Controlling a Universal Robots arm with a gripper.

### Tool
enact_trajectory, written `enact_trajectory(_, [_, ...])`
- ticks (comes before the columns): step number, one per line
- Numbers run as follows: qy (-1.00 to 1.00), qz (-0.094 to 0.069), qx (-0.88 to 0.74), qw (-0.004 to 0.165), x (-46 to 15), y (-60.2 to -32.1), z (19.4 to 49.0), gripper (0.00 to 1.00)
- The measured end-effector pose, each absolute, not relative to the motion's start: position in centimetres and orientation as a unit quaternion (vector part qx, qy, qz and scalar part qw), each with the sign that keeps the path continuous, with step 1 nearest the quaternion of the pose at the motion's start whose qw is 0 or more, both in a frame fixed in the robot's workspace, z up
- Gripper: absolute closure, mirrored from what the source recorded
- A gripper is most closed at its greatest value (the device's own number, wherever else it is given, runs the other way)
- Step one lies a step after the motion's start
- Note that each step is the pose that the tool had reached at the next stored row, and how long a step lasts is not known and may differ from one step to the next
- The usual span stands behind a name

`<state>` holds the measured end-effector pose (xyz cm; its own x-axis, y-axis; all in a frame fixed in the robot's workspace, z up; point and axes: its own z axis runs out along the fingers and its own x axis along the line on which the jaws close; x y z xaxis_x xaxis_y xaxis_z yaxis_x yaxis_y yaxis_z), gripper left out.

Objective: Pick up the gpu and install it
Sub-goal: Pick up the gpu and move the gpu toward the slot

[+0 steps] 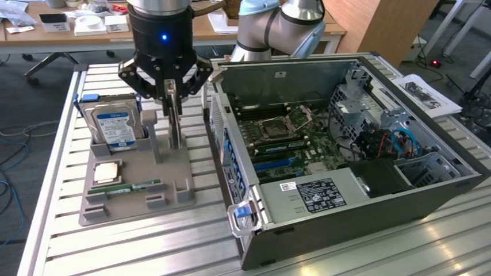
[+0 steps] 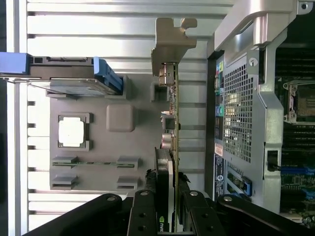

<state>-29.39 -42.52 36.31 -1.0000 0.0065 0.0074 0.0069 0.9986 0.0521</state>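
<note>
While the case point(image 1: 383, 210) is lying open on the exterior view's right, the tray point(image 1: 130, 201) is sitting just beside it, carrying the drive point(image 1: 115, 126) at its far end. The gripper point(image 1: 175, 103) is hanging over the tray's case-side edge and is pinching the gpu point(image 1: 177, 129), which is hanging upright in the air, lifted out of the tray's slot. In the wrist view the fingers point(image 2: 146, 196) are pressing on both faces of the card at the fan point(image 2: 162, 177), with the jaws part-way closed. The bracket point(image 2: 170, 44) is projecting from the card's far end, clear of the fingers. The card is probably going to handle as light and stiff but fragile. Its board is thin and its parts are exposed, so the fan housing is likely offering the safest purchase. The bracket and the bottom contact edge are best left untouched, and a hold this far from the bracket may let the card tilt.
</note>
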Motion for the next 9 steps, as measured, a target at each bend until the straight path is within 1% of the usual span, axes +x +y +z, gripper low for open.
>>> enact_trajectory(9, [-1.000, -0.026, -0.004, 0.003, -29.4, -42.5, 39.0, 0.73])
